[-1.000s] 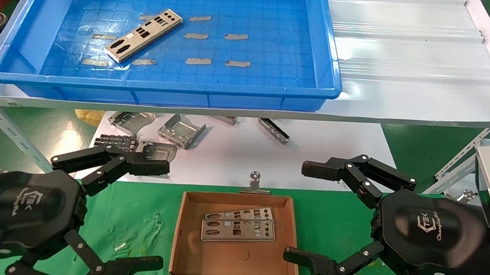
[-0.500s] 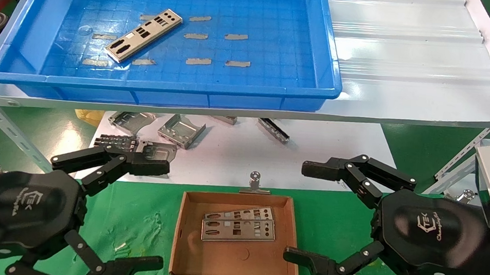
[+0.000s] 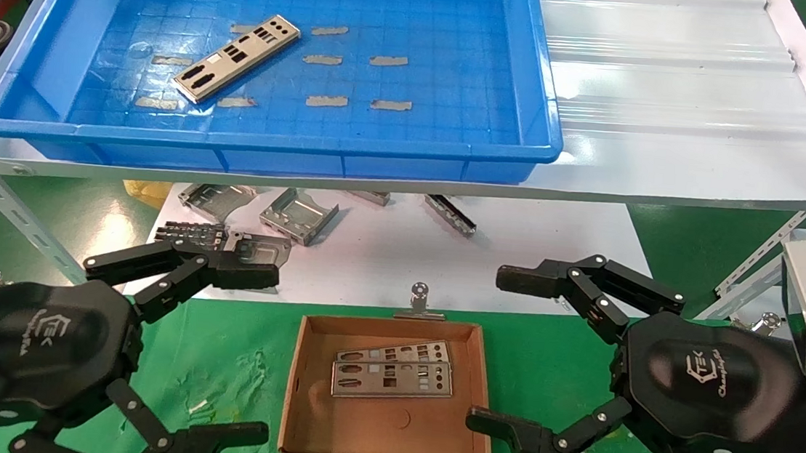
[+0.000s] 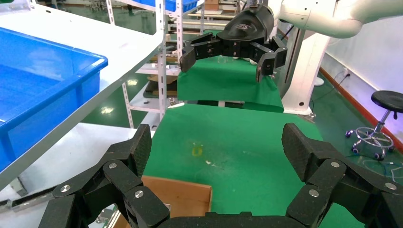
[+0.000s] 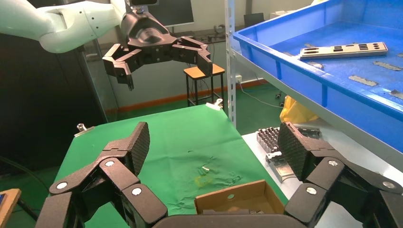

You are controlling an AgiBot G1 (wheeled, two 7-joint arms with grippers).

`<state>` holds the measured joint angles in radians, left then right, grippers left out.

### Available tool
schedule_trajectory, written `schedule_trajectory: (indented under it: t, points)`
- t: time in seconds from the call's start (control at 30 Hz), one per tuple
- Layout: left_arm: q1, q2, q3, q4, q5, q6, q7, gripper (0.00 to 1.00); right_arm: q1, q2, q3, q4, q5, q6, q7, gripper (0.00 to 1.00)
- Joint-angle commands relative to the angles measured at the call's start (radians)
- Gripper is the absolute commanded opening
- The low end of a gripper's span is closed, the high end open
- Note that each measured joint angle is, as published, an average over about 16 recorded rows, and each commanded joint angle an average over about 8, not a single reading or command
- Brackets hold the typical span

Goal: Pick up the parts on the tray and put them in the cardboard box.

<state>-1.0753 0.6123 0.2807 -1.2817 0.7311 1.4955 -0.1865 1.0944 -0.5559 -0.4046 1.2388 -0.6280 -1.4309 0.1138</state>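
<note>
Parts: one plate (image 3: 236, 57) lies flat in the tray (image 3: 271, 148) on the shelf, far-left of centre, its long axis running diagonally from near-left to far-right; two more (image 3: 392, 379) already sit in the box (image 3: 297, 392). Your left tool (image 3: 166, 352) is the nearer one, so reach up and forward with it. Both it and the right tool (image 3: 566, 358) hang spread and empty beside the box.

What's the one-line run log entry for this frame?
left tool: open, idle beside brown cardboard box | right tool: open, idle | silver punched metal plate left in blue plastic tray | two plates boxed
</note>
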Motion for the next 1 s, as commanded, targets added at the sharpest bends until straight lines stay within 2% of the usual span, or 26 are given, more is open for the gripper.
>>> schedule_trajectory:
  t: [0.03, 1.0]
  points:
    - [0.0, 0.0, 0.0, 0.0, 0.0, 0.0, 0.0, 1.0, 0.0, 0.0, 0.0, 0.0, 0.0, 0.0, 0.0, 1.0]
    - [0.0, 0.0, 0.0, 0.0, 0.0, 0.0, 0.0, 1.0, 0.0, 0.0, 0.0, 0.0, 0.0, 0.0, 0.0, 1.0]
